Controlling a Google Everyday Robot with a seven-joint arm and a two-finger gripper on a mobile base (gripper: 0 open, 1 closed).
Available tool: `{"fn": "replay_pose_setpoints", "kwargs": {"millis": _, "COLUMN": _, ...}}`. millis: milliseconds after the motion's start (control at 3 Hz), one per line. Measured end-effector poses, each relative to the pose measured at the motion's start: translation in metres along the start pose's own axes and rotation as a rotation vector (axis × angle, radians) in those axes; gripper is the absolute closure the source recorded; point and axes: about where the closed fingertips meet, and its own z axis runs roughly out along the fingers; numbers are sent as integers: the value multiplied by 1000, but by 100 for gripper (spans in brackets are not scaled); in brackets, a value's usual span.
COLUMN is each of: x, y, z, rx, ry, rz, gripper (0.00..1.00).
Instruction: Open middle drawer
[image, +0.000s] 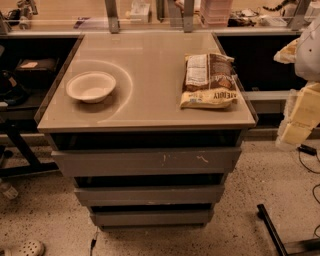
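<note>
middle drawer (150, 194): plain grey front, second of three under the tabletop, below the scratched one. Looks pushed in, with only a dark slit above it, so no view inside.
top drawer (145, 161): grey front with white scratches, right under the tabletop.
bottom drawer (152, 217): narrowest-looking front, down near the floor.
gripper (299, 120): pale yellowish blob at the right edge, well off to the side of the drawers and touching nothing. It's partly cut off, and it's open.
tabletop (150, 110): glossy beige.
bowl (91, 86): white, on the left of the tabletop.
snack bag (209, 80): on the right by the edge. Its label is mostly unreadable.
back shelf (165, 12): clutter, too dim to name.
shoe (25, 248): bottom left corner, cropped.
</note>
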Motion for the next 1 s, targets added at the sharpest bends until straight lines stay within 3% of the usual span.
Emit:
{"fn": "replay_pose_setpoints", "kwargs": {"millis": 333, "x": -1, "y": 4, "z": 4, "rx": 0, "ry": -9, "rz": 2, "gripper": 0}}
{"fn": "replay_pose_setpoints", "kwargs": {"millis": 667, "x": -14, "y": 23, "z": 31, "rx": -10, "ry": -44, "rz": -4, "gripper": 0}}
{"fn": "replay_pose_setpoints", "kwargs": {"millis": 1000, "x": -27, "y": 46, "z": 91, "rx": -61, "ry": -66, "rz": -11, "gripper": 0}}
